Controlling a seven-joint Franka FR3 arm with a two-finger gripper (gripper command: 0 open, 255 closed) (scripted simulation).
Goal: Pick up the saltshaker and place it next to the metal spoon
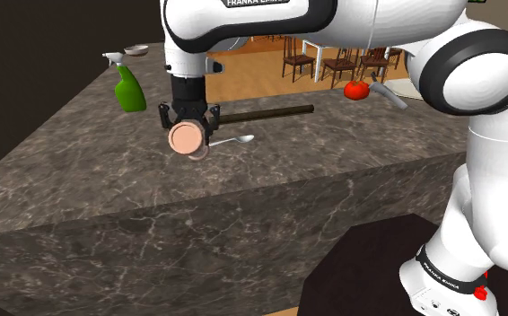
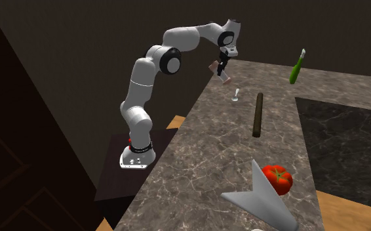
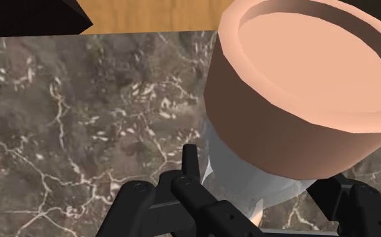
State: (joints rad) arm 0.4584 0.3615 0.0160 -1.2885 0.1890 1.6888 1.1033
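My black gripper is shut on the saltshaker, which has a clear body and a wide pinkish cap. The shaker is tilted, cap towards the shoulder camera, low over the dark marble counter. In the wrist view the cap looms large and both fingers clasp the clear body. The metal spoon lies on the counter just to the shoulder view's right of the shaker. In the second exterior view the gripper hangs near the counter's far end, with the spoon a little nearer.
A long dark rod lies behind the spoon. A green spray bottle and a small bowl stand at the back left. A red tomato and a grey utensil lie to the right. The counter's front edge runs close below the shaker.
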